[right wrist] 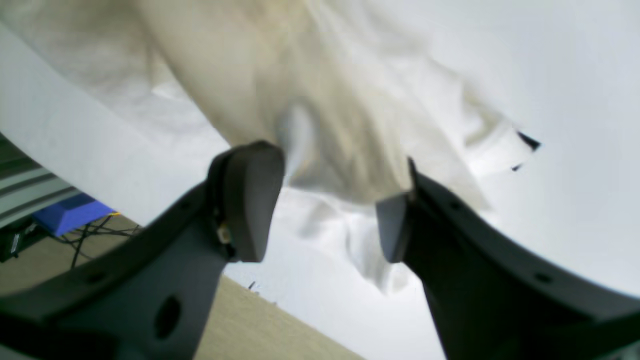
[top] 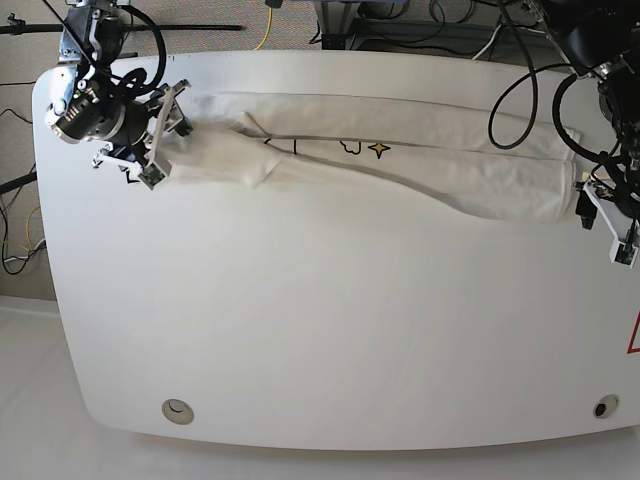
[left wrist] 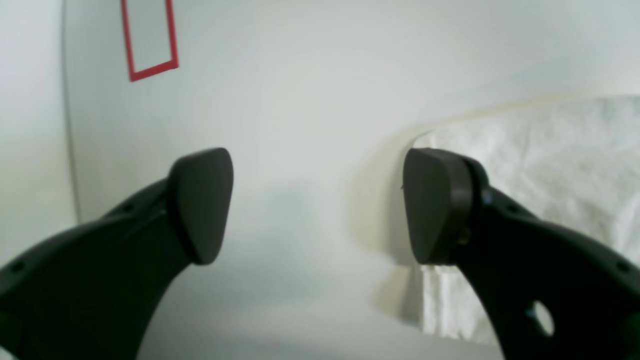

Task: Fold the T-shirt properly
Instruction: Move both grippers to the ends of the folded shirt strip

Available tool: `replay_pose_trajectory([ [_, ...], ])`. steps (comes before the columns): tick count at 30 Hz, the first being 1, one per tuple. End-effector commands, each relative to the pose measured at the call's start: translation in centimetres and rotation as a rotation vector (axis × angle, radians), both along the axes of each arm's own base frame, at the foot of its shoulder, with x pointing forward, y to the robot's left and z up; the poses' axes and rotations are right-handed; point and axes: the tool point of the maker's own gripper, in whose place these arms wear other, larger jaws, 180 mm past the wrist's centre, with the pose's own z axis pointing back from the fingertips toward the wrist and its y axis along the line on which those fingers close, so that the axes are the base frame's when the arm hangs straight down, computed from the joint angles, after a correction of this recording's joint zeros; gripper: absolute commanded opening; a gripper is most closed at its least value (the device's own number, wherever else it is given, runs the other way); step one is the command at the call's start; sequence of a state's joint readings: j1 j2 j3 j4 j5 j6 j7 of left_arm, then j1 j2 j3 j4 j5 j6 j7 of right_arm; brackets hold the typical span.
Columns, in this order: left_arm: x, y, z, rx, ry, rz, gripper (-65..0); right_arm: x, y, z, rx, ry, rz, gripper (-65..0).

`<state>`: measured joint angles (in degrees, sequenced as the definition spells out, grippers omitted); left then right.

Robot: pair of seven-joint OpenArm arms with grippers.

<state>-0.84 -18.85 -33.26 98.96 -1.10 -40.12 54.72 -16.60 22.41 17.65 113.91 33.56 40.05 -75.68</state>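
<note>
The T-shirt (top: pixel 400 160) was laid as a long, narrow folded band across the far part of the white tabletop (top: pixel 330 330), running from about ten o'clock to about two o'clock in the base view. A strip of its print, a small yellow star and dark outlines, was seen along the fold near twelve o'clock. A crease was drawn diagonally from the ten-o'clock end toward the two-o'clock end, where the cloth ended in a rounded edge.

The right hand (top: pixel 160 125) was placed at the ten-o'clock end of the band. In the right wrist view its fingers (right wrist: pixel 250 200) were seen partly spread, with bunched white cloth (right wrist: pixel 340 150) hanging between and just beyond them; whether the cloth was actually pinched could not be told from the blurred picture. A small black tag (right wrist: pixel 527 141) was seen at the cloth's edge, toward three o'clock in that view.

The left hand (top: pixel 605 215) was held at the three-o'clock end, just beside the shirt's rounded edge. In the left wrist view its fingers (left wrist: pixel 202 205) were spread wide with only bare tabletop between them, and the hem (left wrist: pixel 550 165) was seen behind the three-o'clock finger. A red tape outline (left wrist: pixel 150 40) was marked on the tabletop at eleven o'clock in that view.
</note>
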Motion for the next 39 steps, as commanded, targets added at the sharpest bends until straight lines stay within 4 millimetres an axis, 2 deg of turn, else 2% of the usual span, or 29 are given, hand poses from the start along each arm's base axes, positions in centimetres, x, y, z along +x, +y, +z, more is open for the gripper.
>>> replay_pose_trajectory([
  [1, 0.4, -0.5, 0.6, -0.004, -0.020, 0.000, -16.5, 0.5, -0.6, 1.0, -0.011, -0.032, 0.001, -34.0],
  [7, 0.0, -1.8, -0.7, -0.045, 0.001, 0.005, -16.5, 0.0, -1.6, 0.8, -0.039, -0.015, 0.001, -34.0],
  [18, -2.0, -4.9, -4.6, -0.119, 0.082, -0.021, -16.9, -0.2, -1.6, 0.7, -0.039, -0.009, 0.001, -34.0],
  [25, -2.7, -5.9, -5.6, -0.144, 0.101, -0.025, -16.9, -0.3, -3.2, 1.2, -0.055, -0.023, -0.048, -34.0],
  [33, -2.7, -6.1, -5.7, -0.148, 0.101, -0.024, -16.9, 0.0, -4.7, 2.0, -0.071, -0.047, -0.093, -34.0],
  [39, -2.6, -6.1, -5.6, -0.148, 0.098, -0.024, -17.0, -0.1, -4.2, 2.0, -0.046, -0.047, -0.090, -34.1],
])
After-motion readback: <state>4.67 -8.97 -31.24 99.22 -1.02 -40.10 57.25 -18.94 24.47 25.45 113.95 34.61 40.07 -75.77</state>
